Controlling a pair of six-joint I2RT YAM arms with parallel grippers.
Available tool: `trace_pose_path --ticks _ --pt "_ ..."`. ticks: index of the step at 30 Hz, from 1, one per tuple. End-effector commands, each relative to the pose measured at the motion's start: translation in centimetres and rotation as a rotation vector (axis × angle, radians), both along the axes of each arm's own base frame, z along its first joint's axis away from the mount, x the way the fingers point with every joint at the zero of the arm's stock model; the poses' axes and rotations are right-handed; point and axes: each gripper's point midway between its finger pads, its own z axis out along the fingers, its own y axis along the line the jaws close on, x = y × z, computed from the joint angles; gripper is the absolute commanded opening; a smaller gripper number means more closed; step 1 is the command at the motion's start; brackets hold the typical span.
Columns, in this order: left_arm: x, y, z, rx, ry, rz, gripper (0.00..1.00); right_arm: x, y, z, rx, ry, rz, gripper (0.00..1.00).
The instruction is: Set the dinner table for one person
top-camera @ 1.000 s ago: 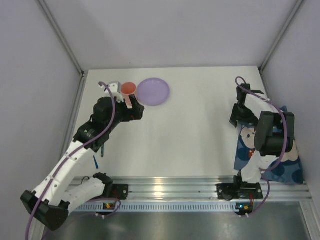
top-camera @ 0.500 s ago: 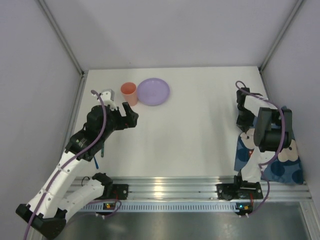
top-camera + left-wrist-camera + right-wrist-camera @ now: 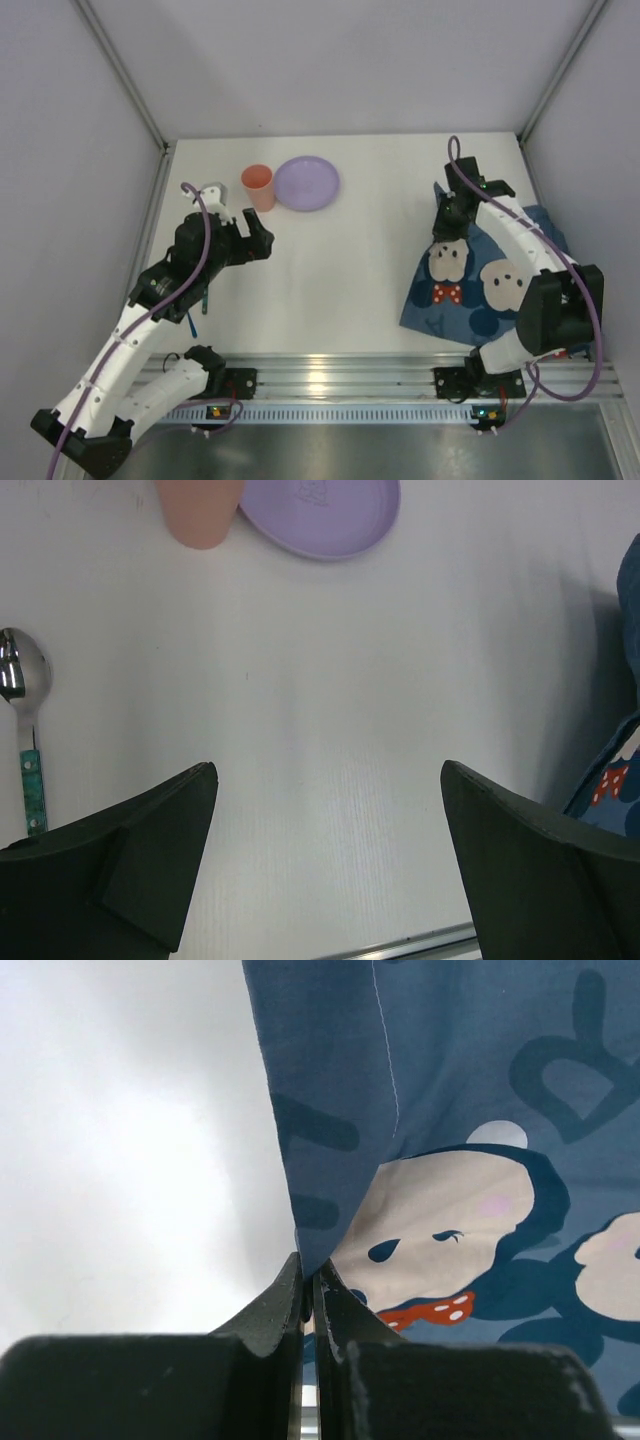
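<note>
The white dinner table carries a blue cartoon-mouse placemat at the right. My right gripper is shut on the mat's left edge. In the right wrist view the gripper pinches a lifted fold of the placemat. My left gripper hangs open over bare table at the left, below an orange cup and a purple plate. Nothing lies between its fingers in the left wrist view. A spoon with a teal handle lies to its left.
An aluminium rail runs along the near edge, with both arm bases bolted on it. Grey walls close the table in at the back and on both sides. The cup and the plate touch at the far left.
My right gripper has shut on the placemat and pulled it leftward, spreading it out from the right edge. My left gripper has backed away from the cup, leaving it upright.
</note>
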Motion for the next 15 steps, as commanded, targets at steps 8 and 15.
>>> trace_pose_path --ticks 8,15 --pt "-1.0 0.6 2.5 -0.077 -0.029 0.047 0.99 -2.8 18.4 5.8 0.482 -0.077 0.235 0.00" --pt "-1.4 0.8 2.6 -0.102 -0.016 0.072 0.99 -2.8 23.9 8.3 0.619 -0.099 0.313 0.00"
